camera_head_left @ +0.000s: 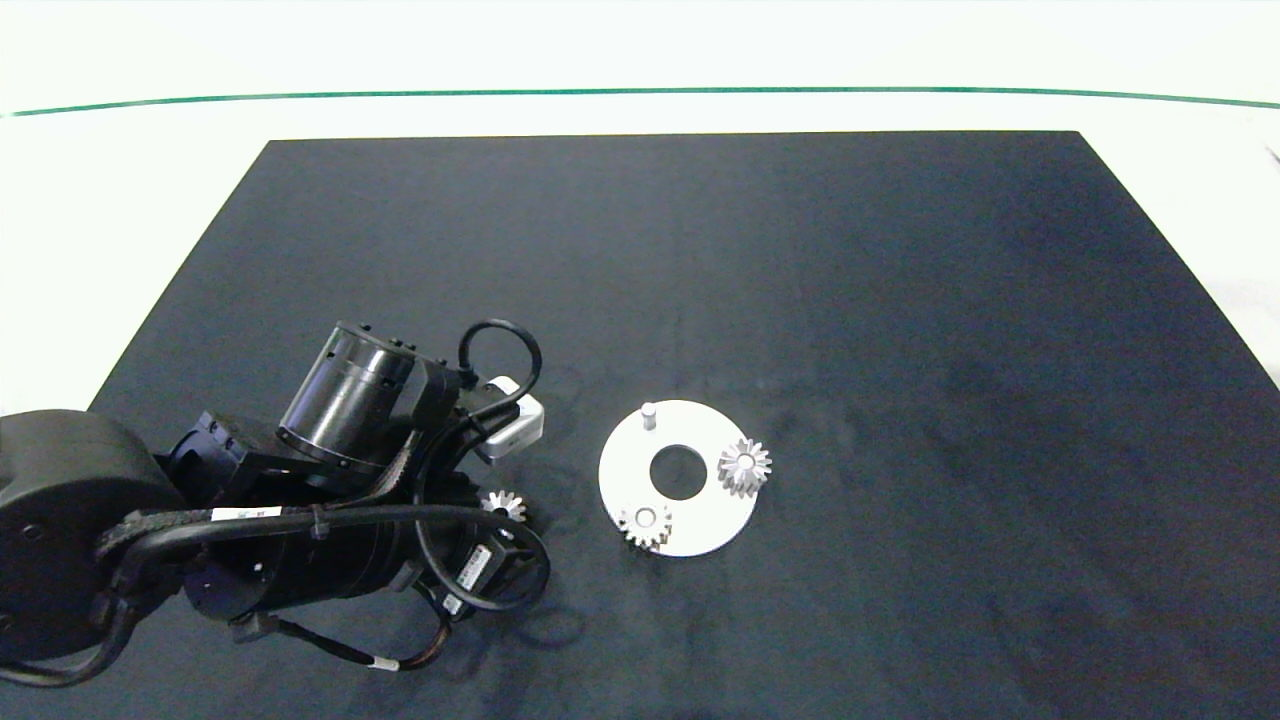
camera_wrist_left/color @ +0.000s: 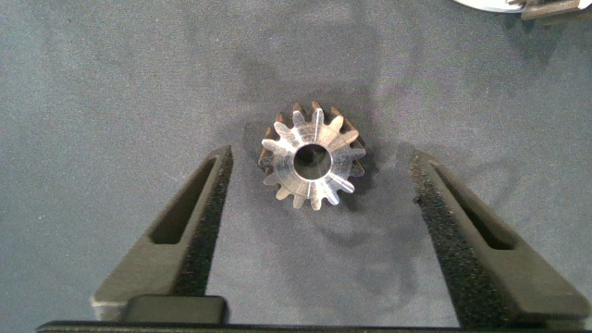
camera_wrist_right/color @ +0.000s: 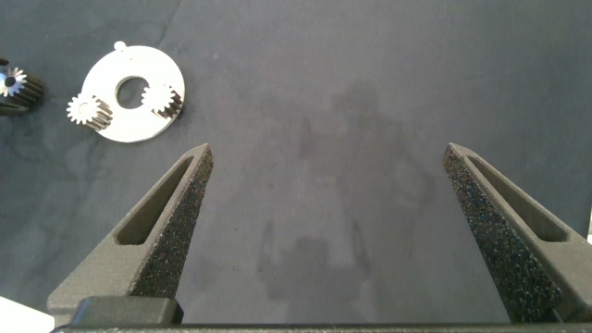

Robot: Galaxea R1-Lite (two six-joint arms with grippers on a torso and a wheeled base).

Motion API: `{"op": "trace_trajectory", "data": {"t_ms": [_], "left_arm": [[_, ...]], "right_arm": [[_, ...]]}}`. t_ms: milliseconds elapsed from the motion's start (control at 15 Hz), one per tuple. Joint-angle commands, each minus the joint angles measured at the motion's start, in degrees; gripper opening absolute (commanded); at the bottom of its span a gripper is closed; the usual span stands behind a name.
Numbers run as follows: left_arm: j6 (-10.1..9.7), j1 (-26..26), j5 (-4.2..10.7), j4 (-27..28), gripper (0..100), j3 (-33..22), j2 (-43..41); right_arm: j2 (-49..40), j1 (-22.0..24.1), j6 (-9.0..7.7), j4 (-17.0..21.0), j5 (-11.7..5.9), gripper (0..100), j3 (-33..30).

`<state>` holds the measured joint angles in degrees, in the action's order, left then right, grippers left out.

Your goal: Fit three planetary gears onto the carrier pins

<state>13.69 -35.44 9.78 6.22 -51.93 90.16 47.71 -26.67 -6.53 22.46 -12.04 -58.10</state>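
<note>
Overhead, the left arm [camera_head_left: 300, 500] reaches in over the dark mat [camera_head_left: 800, 300] from the left edge, its wrist bent down above a loose planetary gear [camera_head_left: 503, 505] that lies on the mat just left of the white carrier disc [camera_head_left: 700, 525]; the fingers themselves are hidden under the arm from this angle. On the disc, one gear [camera_head_left: 645, 524] sits at the near-left pin and another gear [camera_head_left: 745, 466] at the right-hand pin, overhanging the rim; the far pin [camera_head_left: 648, 414] stands bare and upright beside the centre hole. The right arm does not show from above.

Now from the left wrist, the left gripper [camera_wrist_left/color: 319, 190] hangs spread wide around the loose gear [camera_wrist_left/color: 313, 159]; the gear lies flat on the mat between the foam-lined fingers [camera_wrist_left/color: 208, 217], clear of both, its bore facing up; nothing is gripped.

From the right wrist, the right gripper [camera_wrist_right/color: 324, 199] is likewise wide open and holds nothing, hovering over bare mat [camera_wrist_right/color: 370, 111] well apart from the carrier disc [camera_wrist_right/color: 125, 125]; the disc shows off at a distance with its two mounted gears [camera_wrist_right/color: 90, 110] and the free pin [camera_wrist_right/color: 119, 46], and the loose gear [camera_wrist_right/color: 16, 88] peeks in at the frame's edge.
</note>
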Motion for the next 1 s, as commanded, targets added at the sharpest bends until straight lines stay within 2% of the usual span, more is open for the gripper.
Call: {"op": "trace_trajectory", "data": {"t_ms": [67,467,667,1000], "left_arm": [[0.20,0.0,0.07,0.0,69,0.0,0.1],[0.20,0.0,0.15,-0.1,57,-0.1,0.7],[0.20,-0.2,2.44,-1.6,51,-0.1,2.2],[0.28,-0.6,2.44,-1.8,41,0.1,1.9]], "right_arm": [[0.1,0.0,-0.06,0.1,-0.08,100,0.0],[-0.3,0.0,-0.23,0.1,-0.26,100,0.0],[-0.8,0.0,-0.23,0.1,-0.17,100,0.0],[-0.7,0.0,-0.41,0.1,0.00,100,0.0]]}}
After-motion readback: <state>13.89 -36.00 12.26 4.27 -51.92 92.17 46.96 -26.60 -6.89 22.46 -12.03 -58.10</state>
